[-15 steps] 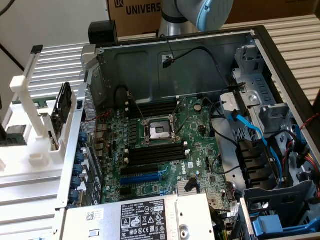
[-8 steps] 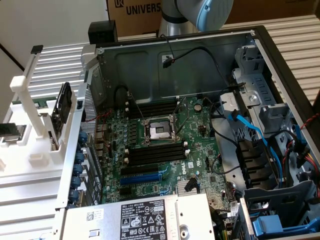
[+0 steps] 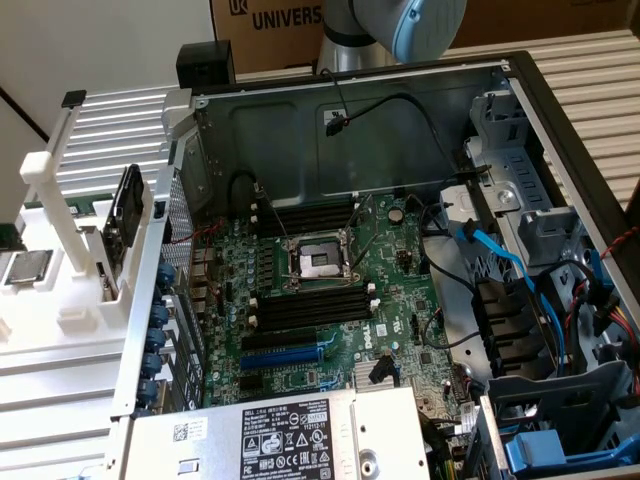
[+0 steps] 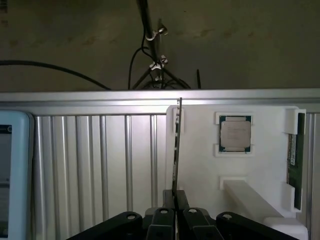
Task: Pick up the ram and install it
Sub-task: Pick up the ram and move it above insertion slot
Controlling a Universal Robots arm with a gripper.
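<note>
being pinched at its near end by the gripper, the ram is seen edge-on as a thin dark strip running straight ahead from the fingertips. the two black fingers are closed against its faces, one on each side. the far end of the ram is flanked by the small clips of a white fixture, which is laid on a ribbed metal table. ahead of the hand and off to one side, a square silver processor chip is seated in a recess of that fixture. farther out on the same side, a second green board is set along the fixture's edge. in the exterior view, an open computer case is shown with its motherboard exposed and its long black slots lying beside the processor socket.
</note>
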